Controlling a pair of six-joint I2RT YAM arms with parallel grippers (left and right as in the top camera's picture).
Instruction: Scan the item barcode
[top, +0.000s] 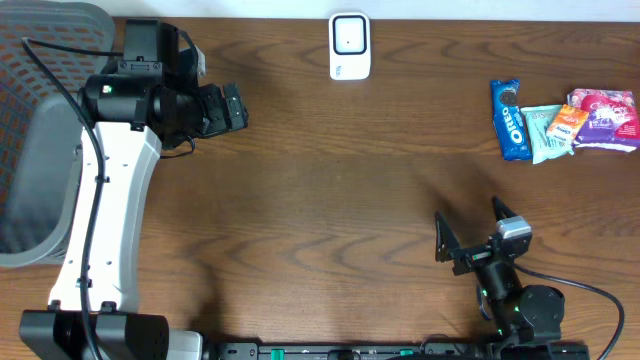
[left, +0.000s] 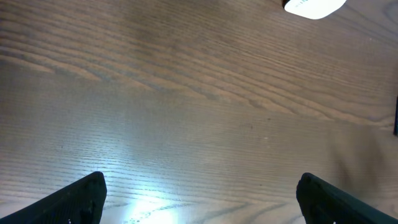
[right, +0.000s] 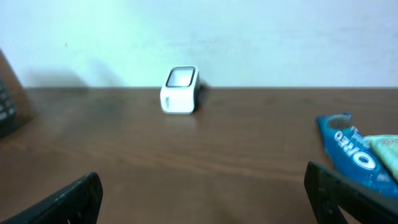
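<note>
In the left wrist view the top edge cuts the scanner (left: 314, 6); only its lower white part shows. The bottom edge cuts the left fingers (left: 78, 200). A dark sliver (left: 396, 115) at the right edge is too narrow to identify. In the right wrist view the Oreo pack (right: 346, 144) runs out of the right edge, and its lower end is hidden behind the right fingers (right: 348, 198), which the bottom edge cuts. A pale pack (right: 384, 149) beside it is mostly out of the picture. The scanner is blurred there. In the overhead view the print on the snack packs (top: 600, 118) is too small to read, and the left edge cuts the mesh chair (top: 40, 120).
</note>
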